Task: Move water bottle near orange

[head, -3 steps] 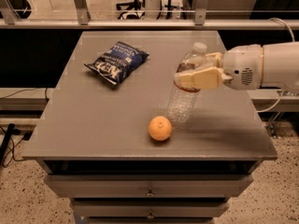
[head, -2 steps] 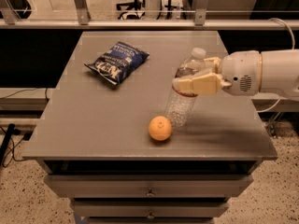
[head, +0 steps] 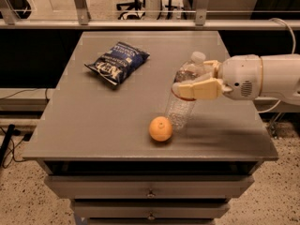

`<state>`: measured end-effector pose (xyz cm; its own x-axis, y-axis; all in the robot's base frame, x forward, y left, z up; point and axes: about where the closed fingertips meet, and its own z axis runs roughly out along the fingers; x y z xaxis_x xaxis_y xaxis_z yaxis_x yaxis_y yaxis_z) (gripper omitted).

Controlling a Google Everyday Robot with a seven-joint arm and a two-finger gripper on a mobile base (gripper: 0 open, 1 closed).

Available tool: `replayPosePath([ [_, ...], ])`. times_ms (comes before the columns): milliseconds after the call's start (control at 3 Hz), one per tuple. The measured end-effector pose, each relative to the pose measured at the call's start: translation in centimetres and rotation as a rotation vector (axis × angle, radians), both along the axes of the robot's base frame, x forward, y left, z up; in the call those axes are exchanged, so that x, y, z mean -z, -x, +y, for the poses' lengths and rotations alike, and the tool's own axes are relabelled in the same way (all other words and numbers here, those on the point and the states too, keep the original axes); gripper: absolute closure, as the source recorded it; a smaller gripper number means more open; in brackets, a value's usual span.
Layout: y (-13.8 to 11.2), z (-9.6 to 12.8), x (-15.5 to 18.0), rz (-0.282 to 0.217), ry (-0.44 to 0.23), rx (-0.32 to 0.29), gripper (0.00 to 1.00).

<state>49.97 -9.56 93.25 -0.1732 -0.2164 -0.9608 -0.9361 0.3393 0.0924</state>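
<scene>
Clear ribbed plastic, the water bottle (head: 183,97) stands tilted over the right half of the grey table (head: 93,121). Its long axis leans from the base at lower left up to the white cap at upper right, so the cap points up and away to the right. The gripper (head: 191,80), at the end of the white arm (head: 276,76) reaching in from the right, is opening around the bottle's upper body at the label band. The bottle's base sits low, just beside the orange (head: 160,128) and to its right; whether the two touch cannot be told. A blue chip bag (head: 117,62) lies well apart at the back left.
</scene>
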Motion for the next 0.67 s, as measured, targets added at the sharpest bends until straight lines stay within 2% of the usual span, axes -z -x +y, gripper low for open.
replayPosePath([
  [667, 0.09, 0.03, -0.13, -0.004, -0.002, -0.007, 0.06],
])
